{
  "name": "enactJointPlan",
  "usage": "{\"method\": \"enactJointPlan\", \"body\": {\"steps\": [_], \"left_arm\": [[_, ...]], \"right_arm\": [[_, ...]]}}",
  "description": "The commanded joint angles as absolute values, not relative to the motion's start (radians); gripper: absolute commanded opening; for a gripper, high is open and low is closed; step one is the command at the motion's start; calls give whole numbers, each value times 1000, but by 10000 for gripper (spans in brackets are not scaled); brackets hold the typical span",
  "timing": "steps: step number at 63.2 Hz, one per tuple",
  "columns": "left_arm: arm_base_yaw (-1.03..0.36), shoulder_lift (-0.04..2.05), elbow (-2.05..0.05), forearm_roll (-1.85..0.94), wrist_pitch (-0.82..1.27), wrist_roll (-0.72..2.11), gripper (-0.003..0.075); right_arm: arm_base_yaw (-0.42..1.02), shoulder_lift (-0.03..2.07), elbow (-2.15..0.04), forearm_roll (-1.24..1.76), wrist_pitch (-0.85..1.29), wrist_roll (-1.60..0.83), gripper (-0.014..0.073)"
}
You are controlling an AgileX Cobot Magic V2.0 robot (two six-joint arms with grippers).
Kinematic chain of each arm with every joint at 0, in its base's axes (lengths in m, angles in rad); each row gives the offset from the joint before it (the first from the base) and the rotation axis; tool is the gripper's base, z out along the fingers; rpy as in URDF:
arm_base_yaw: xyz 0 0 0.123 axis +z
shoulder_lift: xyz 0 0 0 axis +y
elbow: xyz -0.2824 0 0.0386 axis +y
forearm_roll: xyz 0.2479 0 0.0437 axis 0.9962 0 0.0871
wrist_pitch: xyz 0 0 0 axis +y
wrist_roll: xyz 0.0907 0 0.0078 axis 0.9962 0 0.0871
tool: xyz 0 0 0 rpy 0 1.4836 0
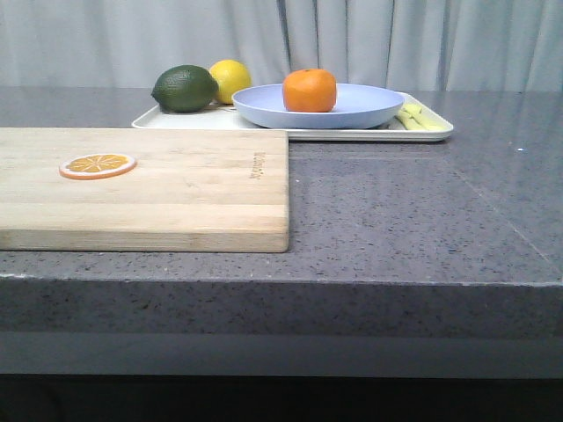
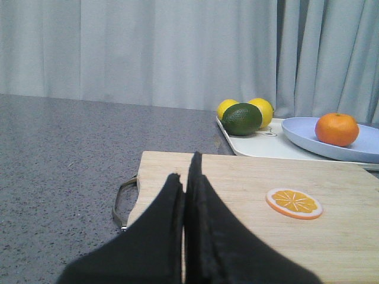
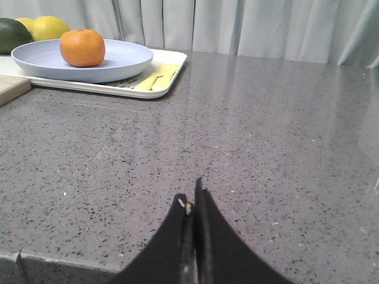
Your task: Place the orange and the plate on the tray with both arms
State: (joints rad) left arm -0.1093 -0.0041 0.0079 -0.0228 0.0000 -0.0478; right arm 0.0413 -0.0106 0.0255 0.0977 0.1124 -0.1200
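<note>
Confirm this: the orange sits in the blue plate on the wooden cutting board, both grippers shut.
Wrong about the board. The orange sits in the plate, but the plate rests on the white tray, as the front view shows. The cutting board holds only an orange slice. Both grippers are shut.

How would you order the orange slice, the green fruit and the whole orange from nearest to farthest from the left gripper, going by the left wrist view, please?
From the left gripper:
1. Orange slice, on the cutting board.
2. Green fruit, on the tray's near end.
3. Orange, on the plate, farther along the tray.
</note>
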Motion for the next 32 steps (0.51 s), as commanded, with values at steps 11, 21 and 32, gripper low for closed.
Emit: {"method": "enactJointPlan", "body": {"steps": [11, 21, 32], "left_arm": [[-115, -21, 33, -30, -86, -56, -20], [-115, -21, 33, -30, -86, -56, -20], [-115, -21, 33, -30, -86, -56, -20]], "right_arm": [[36, -29, 2, 73, -67, -68, -118], [30, -29, 2, 28, -97, -15, -118], [-12, -29, 2, -8, -96, 78, -118]]}}
